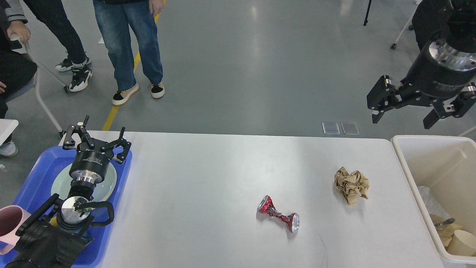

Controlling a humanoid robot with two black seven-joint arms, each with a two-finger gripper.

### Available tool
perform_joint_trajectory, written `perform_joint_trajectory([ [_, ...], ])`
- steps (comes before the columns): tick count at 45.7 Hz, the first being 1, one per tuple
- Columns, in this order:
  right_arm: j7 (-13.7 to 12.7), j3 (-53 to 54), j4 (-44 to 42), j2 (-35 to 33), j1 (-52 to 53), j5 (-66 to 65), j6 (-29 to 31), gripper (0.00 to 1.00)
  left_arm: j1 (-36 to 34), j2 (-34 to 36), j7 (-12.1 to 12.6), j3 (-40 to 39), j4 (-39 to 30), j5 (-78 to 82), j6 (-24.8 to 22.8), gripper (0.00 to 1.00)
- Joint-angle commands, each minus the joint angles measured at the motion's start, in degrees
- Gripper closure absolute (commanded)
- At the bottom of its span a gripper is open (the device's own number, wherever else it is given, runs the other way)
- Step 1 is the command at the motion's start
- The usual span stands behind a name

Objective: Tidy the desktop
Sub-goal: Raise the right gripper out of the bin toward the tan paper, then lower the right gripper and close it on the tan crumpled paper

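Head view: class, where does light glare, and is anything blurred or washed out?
Head view: soft glare streaks the grey floor and a pale sheen crosses the desktop; the can and paper ball stay sharp, casting only faint shadows; nothing looks washed out.

- A crushed red can (279, 219) is seen lying on its side.
- A crumpled brown paper ball (351, 185) is seen beside it, apart.
- A pale plate (108, 184) is held in a blue tray (41, 167).
- Paper scraps are held in a cream bin (409, 167).
- A pink mug (11, 223) is seen at the left edge.
- Two standing people's legs (130, 48) are seen beyond.
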Motion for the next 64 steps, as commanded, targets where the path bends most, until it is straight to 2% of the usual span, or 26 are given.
perform_joint_trajectory([
  [1, 0.01, 3.64, 7.97, -0.33, 6.23, 0.24, 0.00, 0.00, 0.00, -0.01, 0.00, 0.00, 0.00, -0.01, 0.00, 0.04],
  [15, 0.01, 4.34, 9.57, -1.04, 5.80, 0.33, 0.00, 0.00, 0.00, -0.01, 0.00, 0.00, 0.00, -0.01, 0.00, 0.04],
  [22, 0.01, 4.26, 7.11, -1.65, -0.08, -0.20, -0.15, 0.00, 0.00, -0.01, 0.00, 0.00, 0.00, -0.01, 0.00, 0.04],
  [25, 0.01, 4.34, 4.74, -1.56, -4.12, -0.20, -2.96, 0.02, 0.00, -0.01, 0.00, 0.00, 0.00, -0.01, 0.00, 0.04],
  [36, 0.01, 4.43, -11.42, -0.69, -26.52, -0.20, -13.95, 0.02, 0.00, -0.01, 0.00, 0.00, 0.00, -0.01, 0.00, 0.04],
  [50, 0.10, 9.61, -35.07, 2.48, -54.30, -0.11, -19.04, 0.04, 0.00, -0.01, 0.00, 0.00, 0.00, -0.01, 0.00, 0.04],
  [64, 0.36, 18.75, -49.67, 2.92, -69.87, -0.11, -23.35, 0.03, 0.00, -0.01, 0.00, 0.00, 0.00, -0.01, 0.00, 0.04],
])
